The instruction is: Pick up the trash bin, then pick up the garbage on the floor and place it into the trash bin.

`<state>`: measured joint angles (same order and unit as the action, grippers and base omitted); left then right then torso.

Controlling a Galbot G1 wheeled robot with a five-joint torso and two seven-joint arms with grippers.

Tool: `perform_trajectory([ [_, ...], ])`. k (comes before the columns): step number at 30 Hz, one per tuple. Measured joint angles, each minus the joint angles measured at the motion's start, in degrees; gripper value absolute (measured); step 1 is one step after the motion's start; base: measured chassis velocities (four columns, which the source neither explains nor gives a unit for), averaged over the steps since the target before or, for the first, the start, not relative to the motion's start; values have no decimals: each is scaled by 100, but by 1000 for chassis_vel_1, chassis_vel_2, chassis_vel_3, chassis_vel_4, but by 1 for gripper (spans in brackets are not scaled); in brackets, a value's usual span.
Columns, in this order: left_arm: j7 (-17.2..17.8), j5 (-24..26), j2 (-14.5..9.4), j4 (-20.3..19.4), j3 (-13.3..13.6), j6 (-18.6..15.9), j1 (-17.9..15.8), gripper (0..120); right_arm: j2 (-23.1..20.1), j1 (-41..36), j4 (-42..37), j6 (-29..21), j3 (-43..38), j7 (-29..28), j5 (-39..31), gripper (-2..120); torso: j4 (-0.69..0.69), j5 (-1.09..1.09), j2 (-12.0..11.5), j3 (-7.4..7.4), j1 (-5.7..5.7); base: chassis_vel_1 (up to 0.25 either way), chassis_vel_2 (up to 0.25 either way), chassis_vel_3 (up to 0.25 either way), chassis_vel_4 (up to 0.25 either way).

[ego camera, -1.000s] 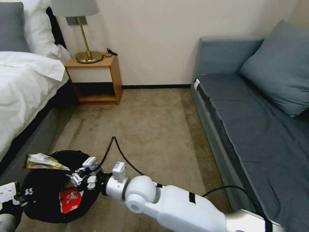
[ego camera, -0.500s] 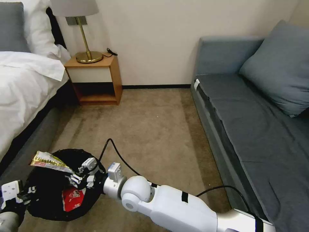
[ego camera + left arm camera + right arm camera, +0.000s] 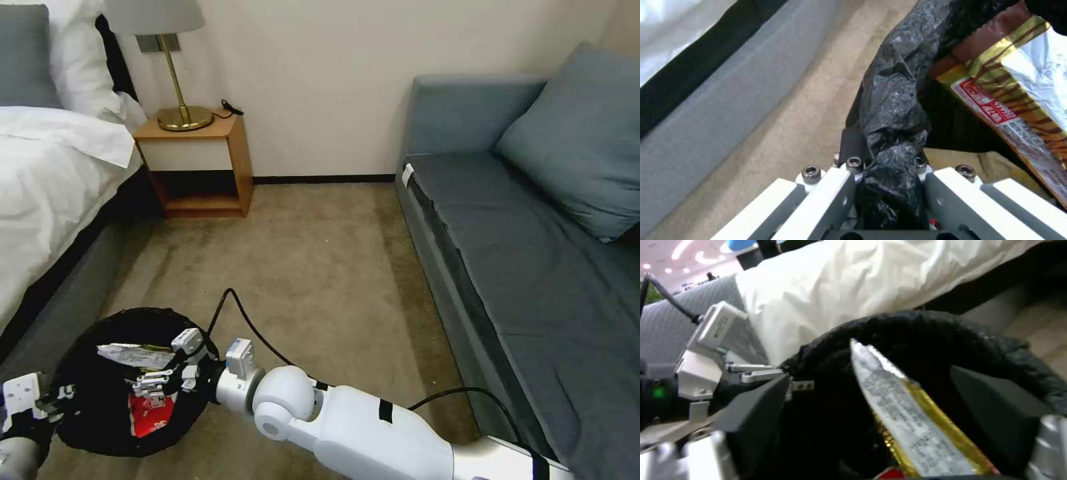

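Beige carpet between bed and sofa: the snack wrapper (image 3: 137, 355) has dropped from above the rim into the trash bin (image 3: 87, 427), beside the red-white carton (image 3: 152, 409). Right gripper (image 3: 152, 381) hangs over it, fingers spread wide. Left gripper (image 3: 889, 186) is clamped on the bag-lined rim; its wrist view shows brown paper (image 3: 991, 165) underneath.

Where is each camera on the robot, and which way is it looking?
Head: up high, looking down at carpet and the round black-lined trash bin; both arms show.
Left wrist: behind the left gripper, clamped on the bin's rim.
Right wrist: behind the open right gripper, facing the bin.
All share the gold-white snack wrapper.
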<state>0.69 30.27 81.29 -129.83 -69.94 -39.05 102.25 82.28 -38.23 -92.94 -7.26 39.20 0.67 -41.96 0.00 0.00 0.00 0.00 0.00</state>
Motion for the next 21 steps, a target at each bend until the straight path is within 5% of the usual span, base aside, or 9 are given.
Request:
perform_trajectory([
  [14, 160, 512, -63, 248, 6, -74, -165, 3, -931, -683, -774, 152, -1026, -415, 1460, 100, 0, 1, 0, 0, 0, 0, 0, 0, 0],
  [21, 186, 578, -137, 468, 39, -74, -229, 3, -1582, -2129, -1455, 536, -2903, -377, 2494, 100, -1, 2, 0, 0, 0, 0, 0, 0, 0],
])
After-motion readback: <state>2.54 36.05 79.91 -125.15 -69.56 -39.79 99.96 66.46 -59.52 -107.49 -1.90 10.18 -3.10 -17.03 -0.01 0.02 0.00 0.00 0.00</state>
